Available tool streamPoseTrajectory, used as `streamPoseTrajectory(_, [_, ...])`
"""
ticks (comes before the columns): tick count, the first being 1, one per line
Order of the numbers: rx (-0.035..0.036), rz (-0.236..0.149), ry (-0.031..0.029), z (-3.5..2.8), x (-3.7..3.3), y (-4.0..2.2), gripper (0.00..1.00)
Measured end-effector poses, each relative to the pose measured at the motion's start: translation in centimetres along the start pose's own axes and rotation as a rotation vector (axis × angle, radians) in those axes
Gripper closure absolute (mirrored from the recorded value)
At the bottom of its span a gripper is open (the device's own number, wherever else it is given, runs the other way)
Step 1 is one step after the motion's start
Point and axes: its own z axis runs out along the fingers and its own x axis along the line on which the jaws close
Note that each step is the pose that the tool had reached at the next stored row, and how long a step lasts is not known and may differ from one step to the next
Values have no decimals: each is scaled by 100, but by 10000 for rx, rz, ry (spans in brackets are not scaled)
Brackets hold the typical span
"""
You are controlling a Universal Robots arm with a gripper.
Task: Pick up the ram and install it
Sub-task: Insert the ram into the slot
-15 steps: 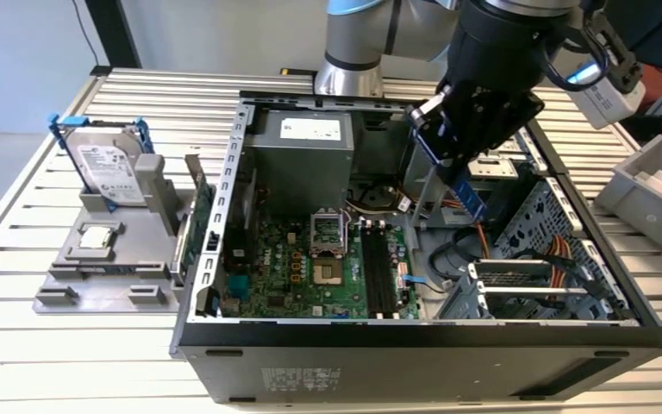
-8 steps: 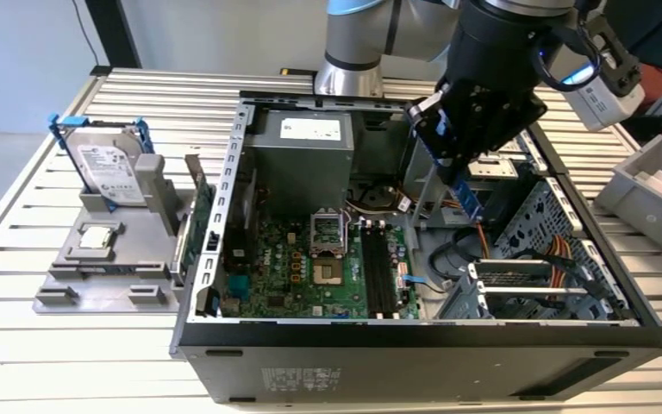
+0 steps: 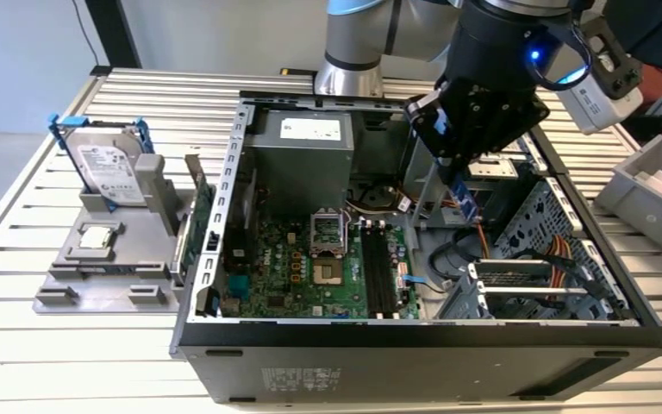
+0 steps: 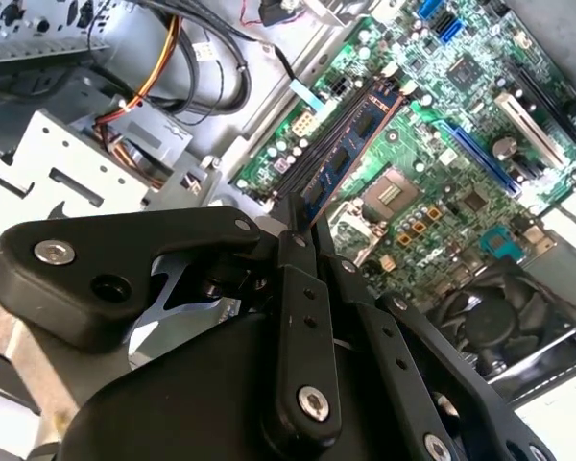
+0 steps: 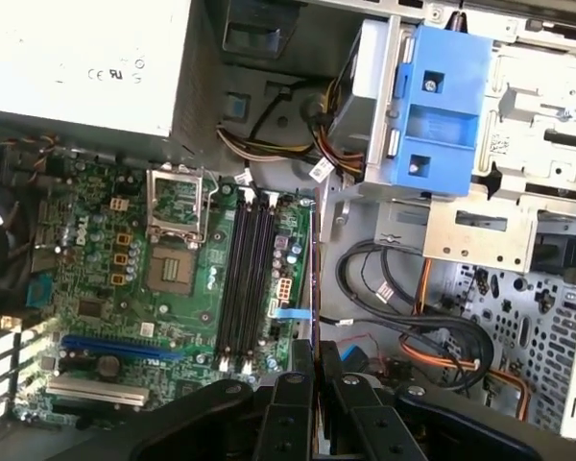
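Observation:
The ram [image 3: 464, 200] is a thin bluish stick that hangs on edge below my gripper [image 3: 455, 168], over the open computer case [image 3: 423, 332]. My gripper is shut on it. In the second wrist view the ram [image 4: 350, 149] juts out from between the black fingers [image 4: 293, 264], above the green motherboard [image 4: 461, 106]. In the first wrist view the ram [image 5: 314, 279] shows edge-on, just beside the black memory slots [image 5: 250, 279] and not in them. The slots [image 3: 379, 272] lie lower in the case, toward the exterior view's left of the ram.
A silver hard drive with blue clips [image 3: 110, 168] stands on a grey fixture [image 3: 101, 276] at the exterior view's left, with a green card [image 3: 199, 228] beside the case wall. A grey bin [image 3: 653, 185] sits at the right. Cables [image 5: 432, 336] and a drive cage [image 3: 538, 285] crowd the case.

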Motion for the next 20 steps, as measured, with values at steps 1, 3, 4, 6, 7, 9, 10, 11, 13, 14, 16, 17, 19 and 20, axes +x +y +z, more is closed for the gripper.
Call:
streamPoseTrajectory(1, [3, 80, -1, 0, 0, 0, 100])
streamPoseTrajectory(3, [4, 123, -2, 0, 0, 0, 100])
streamPoseTrajectory(4, [5, 125, -2, 0, 0, 0, 100])
streamPoseTrajectory(6, [5, 125, -2, 0, 0, 0, 100])
streamPoseTrajectory(7, [6, 125, -2, 0, 0, 0, 100])
streamPoseTrajectory(9, [6, 125, -2, 0, 0, 0, 100])
streamPoseTrajectory(10, [6, 125, -2, 0, 0, 0, 100])
streamPoseTrajectory(11, [6, 125, -2, 0, 0, 0, 100])
streamPoseTrajectory(13, [6, 125, -3, 2, 0, 0, 100])
streamPoseTrajectory(14, [5, 125, -3, 5, 0, 1, 100])
streamPoseTrajectory(16, [7, 125, 2, 18, 1, 0, 100])
streamPoseTrajectory(17, [6, 127, 10, 28, 2, 0, 100])
streamPoseTrajectory(19, [6, 126, 16, 47, 2, -1, 100])
streamPoseTrajectory(20, [5, 125, 18, 57, 2, -1, 100])
